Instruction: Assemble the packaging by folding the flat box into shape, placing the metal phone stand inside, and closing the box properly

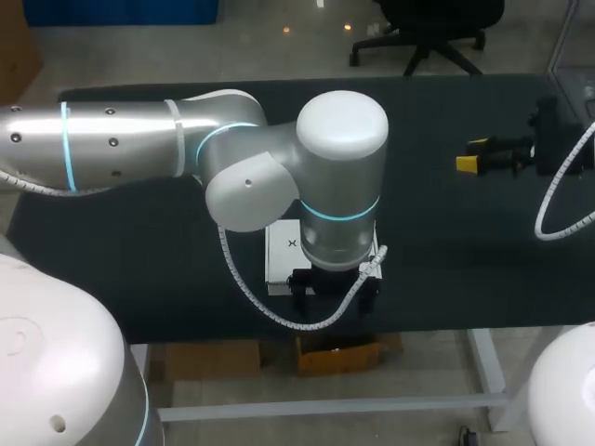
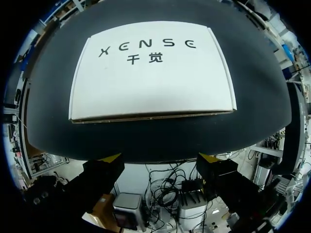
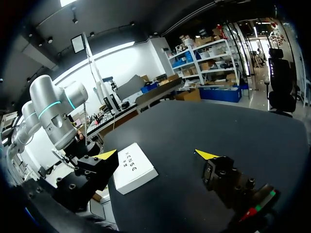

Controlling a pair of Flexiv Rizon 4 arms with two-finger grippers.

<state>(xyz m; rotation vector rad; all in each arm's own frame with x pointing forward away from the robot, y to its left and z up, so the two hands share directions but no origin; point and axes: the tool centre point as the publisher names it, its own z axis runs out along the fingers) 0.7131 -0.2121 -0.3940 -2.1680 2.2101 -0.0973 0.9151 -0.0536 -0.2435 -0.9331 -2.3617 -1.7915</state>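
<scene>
Left arm (image 1: 279, 158) hangs over the black table's (image 1: 446, 232) front edge, above the white box (image 2: 153, 73). Left gripper (image 2: 163, 158) has its fingers spread wide with nothing between them; the box is just ahead of the tips. The box lies flat near that edge, printed face up and flaps down. Right gripper (image 3: 155, 154) sits well apart toward the table's right side, fingers parted and empty.

The box (image 2: 150, 73) is being shown as smooth, matt white cardboard, with a raw brown edge being exposed along its side nearest the left claw (image 2: 160, 158). Under the box, the counter (image 2: 146, 141) is being covered by a dark matt surface. Above the box, the left arm (image 1: 344, 177) is being cased in a smooth, glossy silver-white shell.
</scene>
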